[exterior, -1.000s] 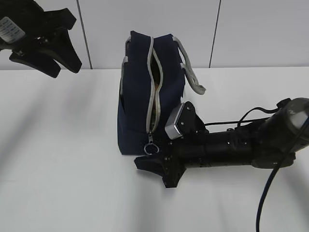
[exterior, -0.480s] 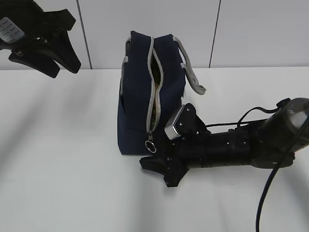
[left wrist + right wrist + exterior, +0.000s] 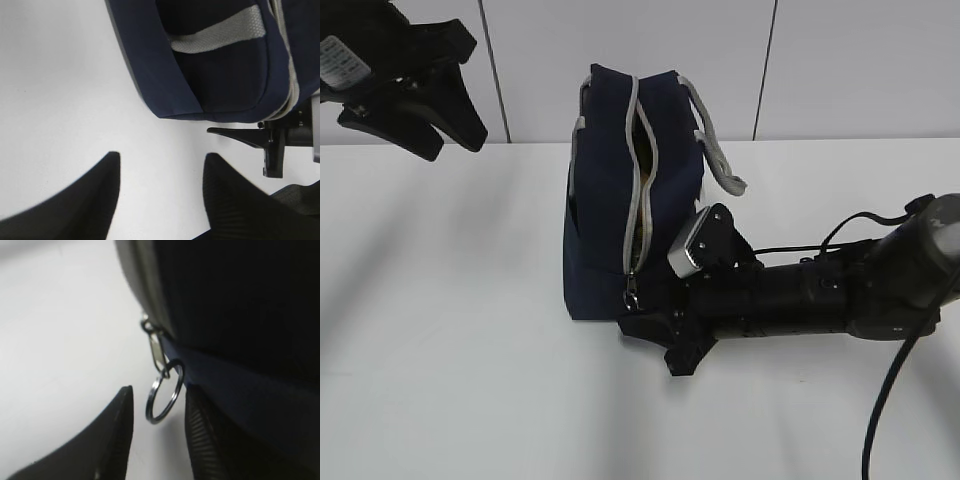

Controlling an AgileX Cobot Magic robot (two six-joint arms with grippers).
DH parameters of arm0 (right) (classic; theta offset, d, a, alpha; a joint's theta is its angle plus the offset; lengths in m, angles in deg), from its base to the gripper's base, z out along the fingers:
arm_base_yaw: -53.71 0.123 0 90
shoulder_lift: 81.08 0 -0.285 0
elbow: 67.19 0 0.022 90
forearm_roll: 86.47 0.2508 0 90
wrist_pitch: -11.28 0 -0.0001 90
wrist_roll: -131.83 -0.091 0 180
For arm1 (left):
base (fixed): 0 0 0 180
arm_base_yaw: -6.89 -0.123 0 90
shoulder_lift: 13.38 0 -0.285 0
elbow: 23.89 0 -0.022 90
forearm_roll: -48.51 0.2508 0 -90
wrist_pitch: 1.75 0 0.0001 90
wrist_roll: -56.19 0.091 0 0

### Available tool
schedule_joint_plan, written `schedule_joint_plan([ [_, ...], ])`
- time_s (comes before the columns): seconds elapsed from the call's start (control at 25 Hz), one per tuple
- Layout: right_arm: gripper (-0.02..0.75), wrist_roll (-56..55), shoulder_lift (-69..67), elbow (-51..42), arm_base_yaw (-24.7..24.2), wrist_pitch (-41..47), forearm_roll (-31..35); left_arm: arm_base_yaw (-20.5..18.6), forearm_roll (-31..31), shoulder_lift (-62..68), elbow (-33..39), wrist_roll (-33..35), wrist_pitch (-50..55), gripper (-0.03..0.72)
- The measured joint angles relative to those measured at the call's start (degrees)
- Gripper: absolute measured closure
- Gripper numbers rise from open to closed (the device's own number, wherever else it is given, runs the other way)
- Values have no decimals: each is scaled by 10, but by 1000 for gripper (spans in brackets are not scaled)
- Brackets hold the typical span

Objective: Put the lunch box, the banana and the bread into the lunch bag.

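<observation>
The lunch bag (image 3: 632, 195) stands upright toward the far edge of the tabletop (image 3: 450, 380), near its middle, zipper slightly parted down the near end. Its ring pull (image 3: 164, 390) hangs at the bottom of that zipper, between the narrowed fingers of the right gripper (image 3: 157, 432) (not yet pinched, as far as the wrist view shows). That arm lies low along the tabletop, reaching from the right. The left gripper (image 3: 430, 115) hovers high at the far left, jaws apart, empty.

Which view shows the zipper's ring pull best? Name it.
The right wrist view: the ring pull hangs large between the right tool's fingers. The exterior view shows it tiny; the left wrist view does not show it.
</observation>
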Motion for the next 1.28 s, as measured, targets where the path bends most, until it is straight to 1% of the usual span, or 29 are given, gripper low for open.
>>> schedule_joint_plan([
  [0.12, 503, -1, 4, 0, 0, 0, -1, 0, 0, 0, 0, 0, -1, 307],
  [0.24, 542, -2, 4, 0, 0, 2, 0, 0, 0, 0, 0, 0, -1, 308],
  [0.4, 622, -2, 4, 0, 0, 2, 14, 0, 0, 0, 0, 0, -1, 308],
  [0.56, 727, -2, 4, 0, 0, 15, 18, 0, 0, 0, 0, 0, -1, 308],
  [0.64, 753, -5, 6, 0, 0, 26, 18, 0, 0, 0, 0, 0, -1, 308],
  [0.84, 754, -20, 24, 0, 0, 39, -4, 0, 0, 0, 0, 0, -1, 308],
  [1.08, 754, -53, 45, 0, 0, 44, -59, 0, 1, 0, 0, 0, -1, 308],
  [1.28, 754, -78, 61, 0, 0, 61, -86, 0, 1, 0, 0, 0, -1, 308],
])
